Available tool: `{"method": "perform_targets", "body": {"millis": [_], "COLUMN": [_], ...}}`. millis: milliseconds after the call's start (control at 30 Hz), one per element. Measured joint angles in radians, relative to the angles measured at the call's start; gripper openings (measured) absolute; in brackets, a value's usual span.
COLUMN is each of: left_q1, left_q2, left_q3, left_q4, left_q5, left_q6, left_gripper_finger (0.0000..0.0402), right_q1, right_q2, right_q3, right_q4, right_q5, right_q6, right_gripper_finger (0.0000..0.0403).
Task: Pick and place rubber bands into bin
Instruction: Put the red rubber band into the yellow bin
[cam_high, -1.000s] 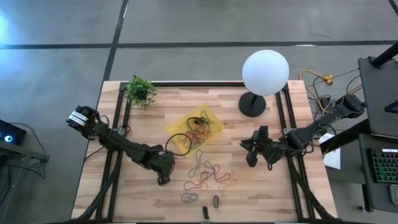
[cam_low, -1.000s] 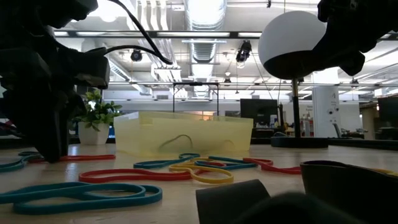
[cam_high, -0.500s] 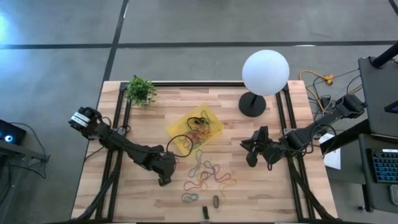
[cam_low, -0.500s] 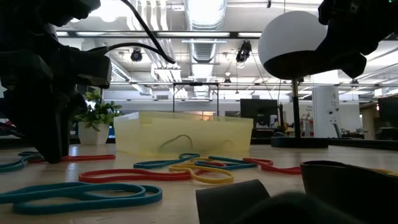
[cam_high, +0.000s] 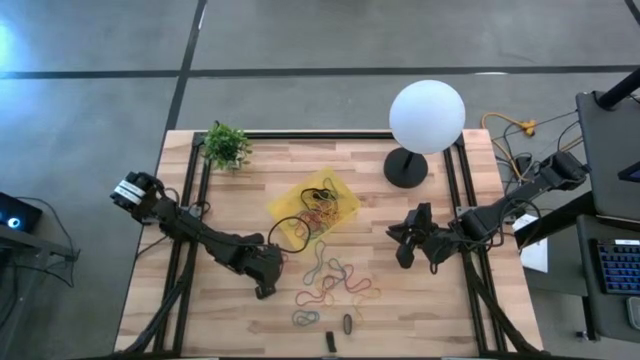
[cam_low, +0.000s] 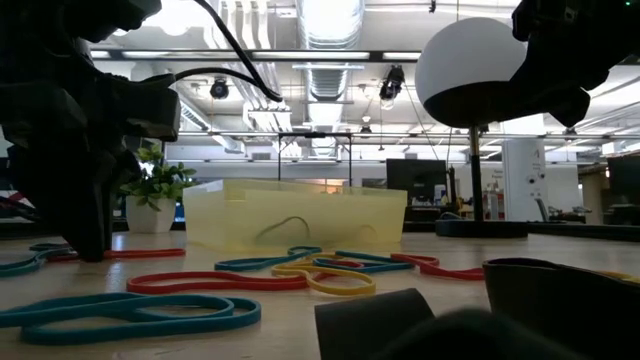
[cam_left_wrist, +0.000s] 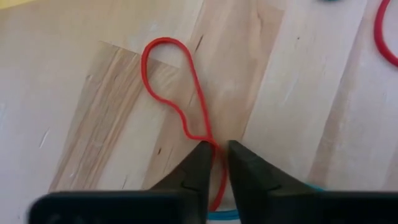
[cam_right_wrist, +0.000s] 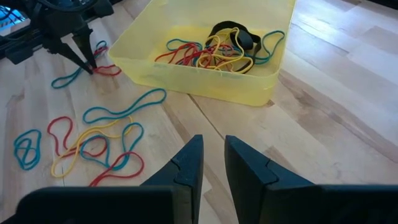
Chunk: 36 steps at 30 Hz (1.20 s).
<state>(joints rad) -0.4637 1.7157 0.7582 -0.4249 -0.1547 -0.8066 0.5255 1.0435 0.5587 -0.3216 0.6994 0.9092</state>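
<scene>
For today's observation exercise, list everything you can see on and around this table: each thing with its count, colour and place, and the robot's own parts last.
Bin: one, translucent yellow, table centre, holding a tangle of bands.
Loose rubber bands: many, red, blue, yellow, green, on the wood in front of the bin.
Red band: one, lying at the left gripper's tips.
Lamp: one, white globe on black base, far right.
Plant: one, green, far left corner.
Table: one, pale wood.
Left gripper: down at the red band.
Right gripper: waiting right of the bin.
</scene>
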Motion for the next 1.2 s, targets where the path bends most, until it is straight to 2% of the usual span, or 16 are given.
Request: {"method": "perform_targets", "body": {"millis": [100,467,1200], "left_q1": [0.000,0.001,-0.061], "left_q2": [0.000,-0.023,-0.385], "left_q3": [0.000,0.011,0.023], "left_q4": [0.010,0.013,0.022], "left_q5": [0.000,-0.010,-0.012], "left_q6": [0.001,0.018,0.036], "left_gripper_finger": [0.0006,0.0000,0.0000], "right_q1": [0.000,0.000,0.000], "right_q2": [0.000,0.000,0.000], "right_q3": [0.000,0.000,0.000], "right_q4": [0.002,0.012,0.020], "right_q5": [0.000,0.000,-0.001], "right_q6": [0.000,0.000,0.000], "right_gripper_finger": [0.0057,0.0057,0.0057]}}
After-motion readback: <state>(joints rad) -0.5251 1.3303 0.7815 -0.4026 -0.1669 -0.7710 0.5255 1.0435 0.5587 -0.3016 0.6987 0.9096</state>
